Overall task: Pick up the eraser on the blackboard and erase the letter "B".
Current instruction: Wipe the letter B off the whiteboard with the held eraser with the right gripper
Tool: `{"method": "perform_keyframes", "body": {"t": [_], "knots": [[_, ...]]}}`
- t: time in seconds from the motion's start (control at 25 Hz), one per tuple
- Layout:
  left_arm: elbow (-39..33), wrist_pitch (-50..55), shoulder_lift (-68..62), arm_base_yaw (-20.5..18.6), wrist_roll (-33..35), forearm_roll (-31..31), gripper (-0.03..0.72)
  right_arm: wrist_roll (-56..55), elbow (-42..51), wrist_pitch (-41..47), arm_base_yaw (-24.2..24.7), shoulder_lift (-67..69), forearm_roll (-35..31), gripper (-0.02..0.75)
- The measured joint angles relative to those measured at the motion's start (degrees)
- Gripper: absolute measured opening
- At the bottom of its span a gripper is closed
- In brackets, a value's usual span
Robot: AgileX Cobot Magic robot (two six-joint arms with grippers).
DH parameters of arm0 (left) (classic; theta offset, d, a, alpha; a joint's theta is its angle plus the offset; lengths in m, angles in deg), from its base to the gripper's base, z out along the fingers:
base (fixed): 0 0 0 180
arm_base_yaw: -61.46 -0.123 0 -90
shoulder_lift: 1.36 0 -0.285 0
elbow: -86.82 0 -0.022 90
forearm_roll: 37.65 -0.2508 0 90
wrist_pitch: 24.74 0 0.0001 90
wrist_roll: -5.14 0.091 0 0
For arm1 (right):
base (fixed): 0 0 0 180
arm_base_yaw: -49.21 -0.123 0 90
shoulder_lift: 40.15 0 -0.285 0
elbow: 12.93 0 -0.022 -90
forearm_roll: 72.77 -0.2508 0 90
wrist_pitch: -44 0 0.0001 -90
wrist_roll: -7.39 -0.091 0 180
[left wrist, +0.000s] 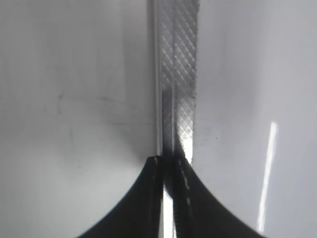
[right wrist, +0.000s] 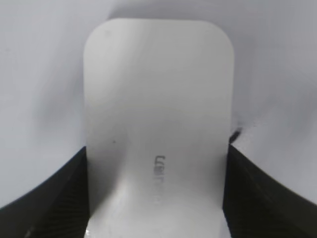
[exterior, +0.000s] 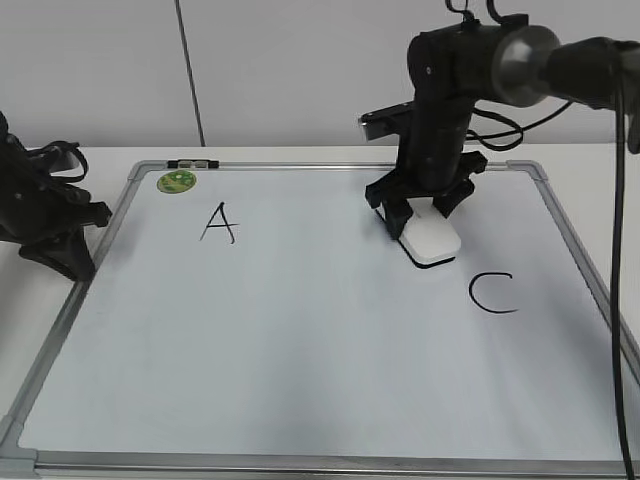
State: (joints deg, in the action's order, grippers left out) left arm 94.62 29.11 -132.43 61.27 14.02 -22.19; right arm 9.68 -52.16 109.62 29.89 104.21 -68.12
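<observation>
Eraser (exterior: 431, 241) clamped between right gripper (exterior: 424, 214) fingers (right wrist: 47, 198), flat on blackboard (exterior: 300, 380).
Positioned between "A" (exterior: 219, 223) and "C" (exterior: 493, 293); small black mark beside eraser edge. Left gripper (left wrist: 168, 198) fingers together over frame edge, well apart.

smooth white plastic eraser (right wrist: 158, 124); glossy pale blackboard (exterior: 300, 350) with cross-hatched silvery metal frame (left wrist: 178, 74)

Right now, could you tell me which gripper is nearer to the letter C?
Right. The right gripper holds the eraser just up-left of the C; the left gripper sits beyond the board's left edge.
</observation>
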Motion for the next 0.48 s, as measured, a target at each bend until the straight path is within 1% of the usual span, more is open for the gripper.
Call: {"method": "perform_keyframes", "body": {"t": [0.48], "knots": [[0.00, -0.11, -0.08, 0.00, 0.00, 0.21, 0.010, -1.77, -0.34, 0.00, 6.80, 0.00, 0.35, 0.538]]}}
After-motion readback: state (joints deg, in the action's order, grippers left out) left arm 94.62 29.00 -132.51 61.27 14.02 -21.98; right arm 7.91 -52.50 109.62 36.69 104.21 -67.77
